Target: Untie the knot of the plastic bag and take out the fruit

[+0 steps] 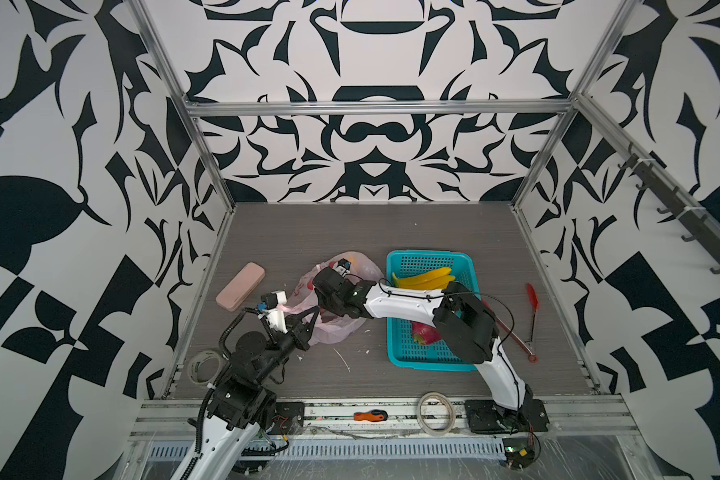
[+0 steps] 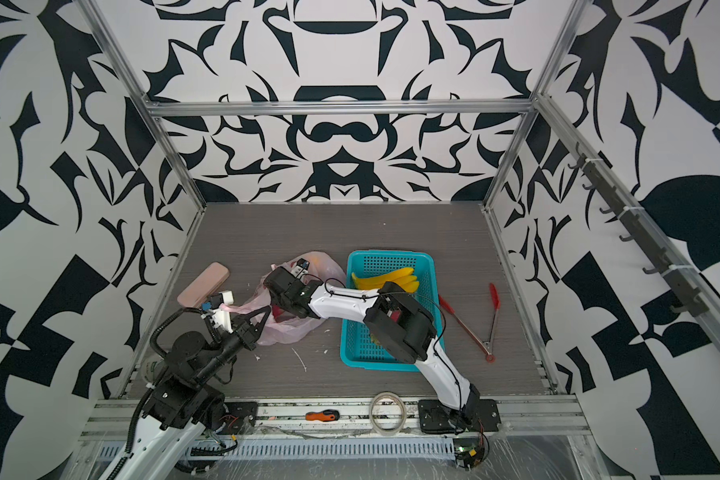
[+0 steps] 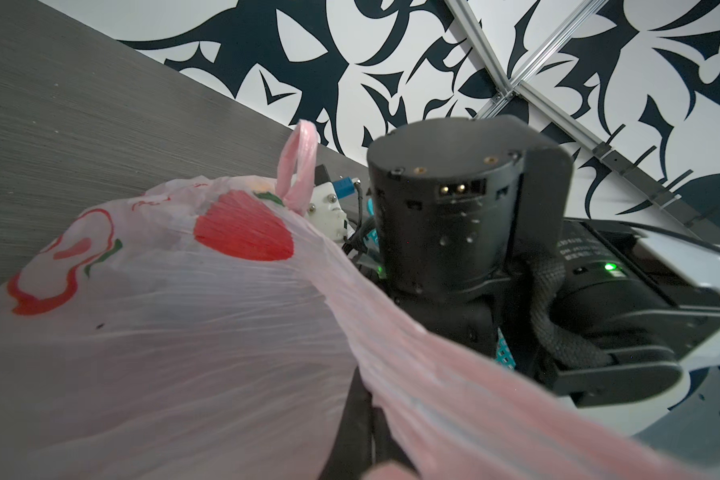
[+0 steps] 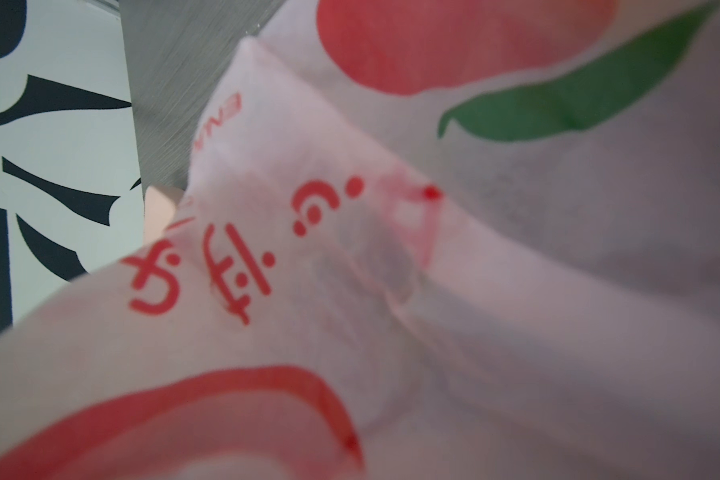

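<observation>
Clamps a stretched handle (image 3: 425,374) of the bag (image 1: 337,332) in the left end effector (image 1: 314,318), fully clenched, with the film drawn taut toward the near side of the counter (image 1: 350,232). Buries the right end effector (image 1: 328,301) in the bag mouth; cannot tell whether released or clenched, with its tips hidden in both top views and nothing but printed film in the right wrist view. Finds no knot; spots the other handle (image 3: 298,166) as a free upright loop in the left wrist view. Finds the bag lying on the counter just beside the basket (image 1: 429,255), with bananas (image 1: 427,277) and one dragon fruit (image 1: 424,334) in the basket, and what looks like the orange (image 1: 352,259) showing through the far bag wall. Could pinch film together with fruit on closing blind, then drag the whole bag up against the left hold and rip the thin plastic. Could also lose a round fruit off the end effector on the way out, sending it rolling across the counter. Could nudge the basket too, given the right forearm crossing right above it.
</observation>
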Tool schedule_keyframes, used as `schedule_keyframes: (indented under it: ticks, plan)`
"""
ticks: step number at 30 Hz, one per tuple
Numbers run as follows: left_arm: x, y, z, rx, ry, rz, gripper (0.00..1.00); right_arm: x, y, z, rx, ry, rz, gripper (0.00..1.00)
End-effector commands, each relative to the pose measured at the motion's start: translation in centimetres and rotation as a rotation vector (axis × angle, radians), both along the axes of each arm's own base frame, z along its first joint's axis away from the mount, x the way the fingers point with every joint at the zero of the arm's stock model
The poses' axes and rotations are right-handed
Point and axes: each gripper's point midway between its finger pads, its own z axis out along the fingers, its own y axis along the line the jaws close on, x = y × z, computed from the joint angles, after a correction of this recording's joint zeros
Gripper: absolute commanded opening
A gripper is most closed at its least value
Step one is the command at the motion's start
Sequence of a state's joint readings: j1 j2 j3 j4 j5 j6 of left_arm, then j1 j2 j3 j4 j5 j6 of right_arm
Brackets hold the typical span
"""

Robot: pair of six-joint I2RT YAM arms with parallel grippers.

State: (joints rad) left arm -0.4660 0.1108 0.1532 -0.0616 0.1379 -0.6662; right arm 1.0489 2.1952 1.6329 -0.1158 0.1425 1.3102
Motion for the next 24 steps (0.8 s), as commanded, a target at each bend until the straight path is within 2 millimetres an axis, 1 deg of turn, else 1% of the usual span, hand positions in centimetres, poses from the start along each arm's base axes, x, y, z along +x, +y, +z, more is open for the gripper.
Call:
schedule_keyframes:
  ticks: [1, 6, 10, 12, 13, 17, 24]
  plan:
    - [-0.2, 0.2, -1.0, -0.003, 0.020, 0.007, 0.00, 0.8, 0.6, 2.1, 0.039, -0.019, -0.032, 0.95]
    - [-0.5, 0.4, -1.7, 0.009, 0.049, 0.013, 0.00, 1.1, 0.8, 0.9, 0.001, 0.008, -0.053, 0.94]
    - [-0.4, 1.6, -2.9, 0.044, 0.093, 0.075, 0.00, 1.1, 0.8, 0.1, -0.004, 0.020, -0.070, 0.90]
    - [-0.3, 2.0, -3.4, 0.063, 0.115, 0.102, 0.00, 1.0, 0.6, -0.2, -0.007, 0.027, -0.076, 0.87]
    - [-0.2, 2.4, -3.7, 0.070, 0.127, 0.123, 0.00, 1.2, 0.1, -0.3, -0.019, 0.015, -0.097, 0.85]
    - [0.0, 3.3, -4.4, 0.095, 0.154, 0.177, 0.00, 1.3, -0.4, -0.3, -0.016, 0.006, -0.120, 0.81]
    - [0.0, 4.8, -4.2, 0.132, 0.163, 0.247, 0.00, 1.4, -1.3, 0.2, -0.008, -0.011, -0.140, 0.80]
